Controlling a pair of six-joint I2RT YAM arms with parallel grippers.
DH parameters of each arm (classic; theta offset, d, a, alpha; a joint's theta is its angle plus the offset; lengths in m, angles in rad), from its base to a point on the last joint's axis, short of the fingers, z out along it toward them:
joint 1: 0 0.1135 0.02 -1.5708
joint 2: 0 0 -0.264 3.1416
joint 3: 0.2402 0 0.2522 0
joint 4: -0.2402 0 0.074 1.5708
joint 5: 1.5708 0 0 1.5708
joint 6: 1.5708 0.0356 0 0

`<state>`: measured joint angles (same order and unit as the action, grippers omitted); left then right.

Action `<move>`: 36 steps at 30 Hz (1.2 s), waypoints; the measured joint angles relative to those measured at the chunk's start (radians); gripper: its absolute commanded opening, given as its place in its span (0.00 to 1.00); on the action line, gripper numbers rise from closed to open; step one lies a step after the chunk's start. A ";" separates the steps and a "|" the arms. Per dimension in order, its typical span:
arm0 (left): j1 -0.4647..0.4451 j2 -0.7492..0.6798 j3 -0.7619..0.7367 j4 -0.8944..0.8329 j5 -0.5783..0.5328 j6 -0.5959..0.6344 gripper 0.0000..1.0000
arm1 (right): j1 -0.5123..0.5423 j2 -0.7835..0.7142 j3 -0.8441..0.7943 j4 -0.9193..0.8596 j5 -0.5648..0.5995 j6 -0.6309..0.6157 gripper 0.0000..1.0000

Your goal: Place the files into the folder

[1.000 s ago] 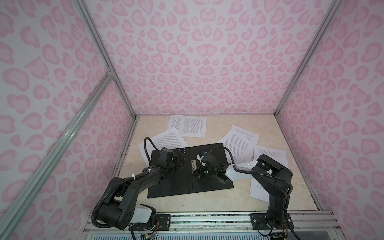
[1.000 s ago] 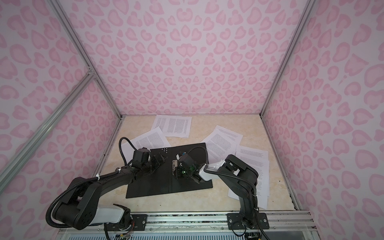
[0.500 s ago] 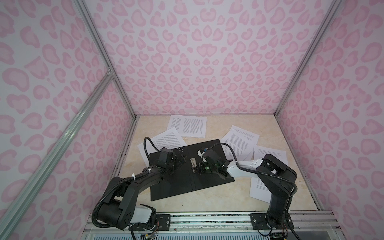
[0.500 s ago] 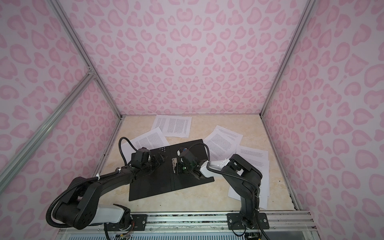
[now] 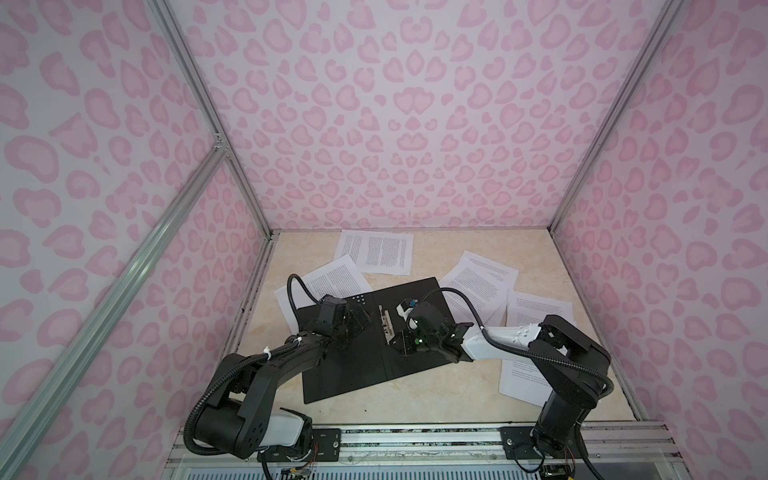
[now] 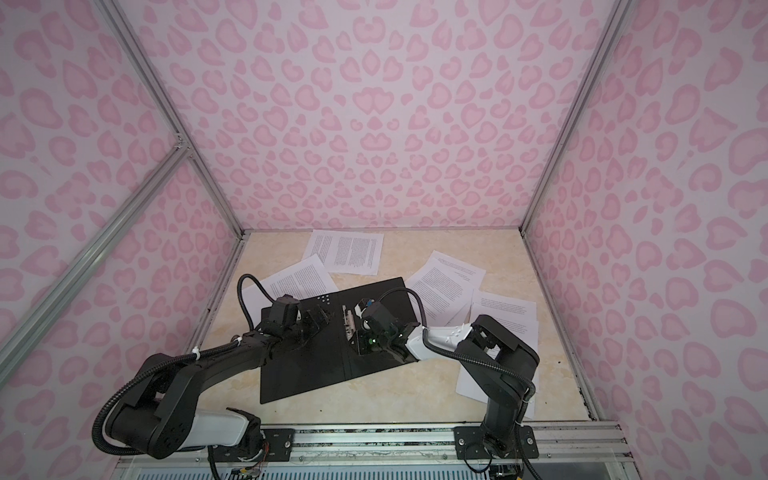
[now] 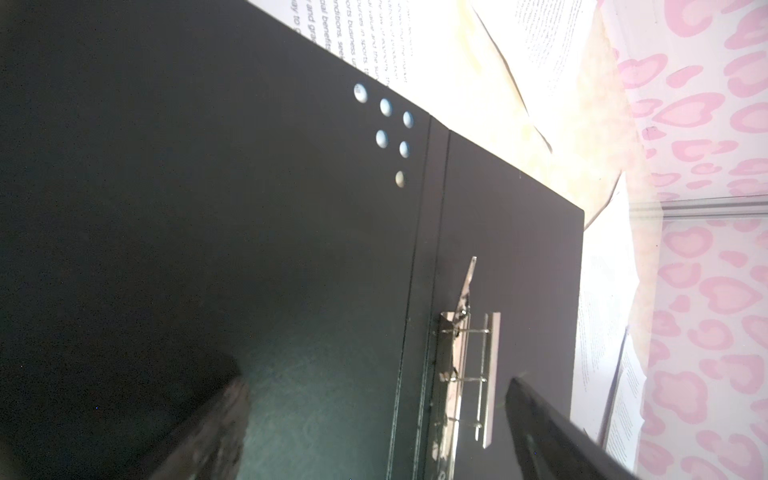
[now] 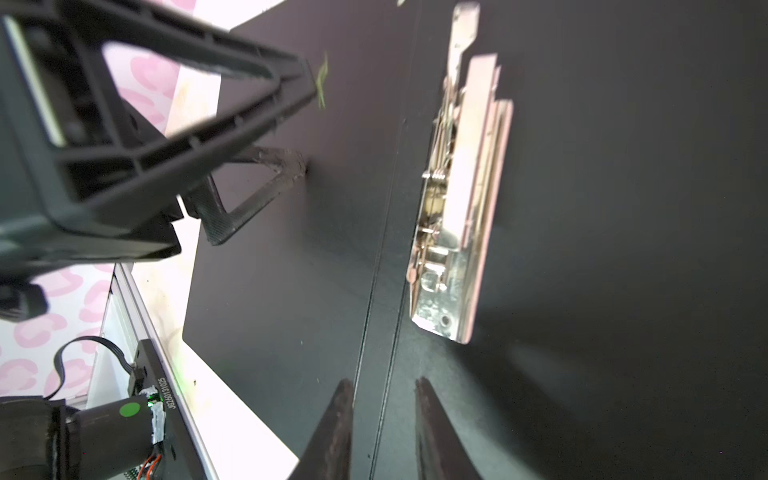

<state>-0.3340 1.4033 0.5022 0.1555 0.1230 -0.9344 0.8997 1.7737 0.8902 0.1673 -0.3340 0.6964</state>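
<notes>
Folder (image 5: pixel 345 374) lies open beneath jaws. Left gripper (image 5: pixel 358 322) jaws wide apart; right gripper (image 8: pixel 382 386) jaws slightly parted, empty, near clip (image 8: pixel 457 199).

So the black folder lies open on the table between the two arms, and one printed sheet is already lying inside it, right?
Not quite. The folder does lie open there, but no sheet is inside it: a top view shows its black inside holding only the metal clip. The printed sheets lie around it on the table.
</notes>
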 measured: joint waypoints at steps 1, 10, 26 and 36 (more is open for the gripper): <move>0.000 0.002 0.002 0.000 0.000 0.000 0.98 | 0.002 0.005 0.000 0.000 0.000 0.000 0.28; 0.001 0.008 0.022 -0.014 0.004 0.023 0.97 | -0.060 -0.162 -0.109 -0.011 0.076 -0.001 0.66; -0.177 -0.274 0.061 -0.118 0.077 0.212 0.97 | -0.800 -1.045 -0.578 -0.352 0.249 0.002 0.97; -0.568 0.083 0.317 -0.046 0.212 0.322 0.96 | -1.072 -0.782 -0.580 -0.306 0.032 -0.029 0.97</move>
<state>-0.9016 1.4860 0.8188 0.1097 0.3355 -0.6128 -0.1719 0.9920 0.3099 -0.1383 -0.3023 0.6670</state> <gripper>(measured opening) 0.992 0.968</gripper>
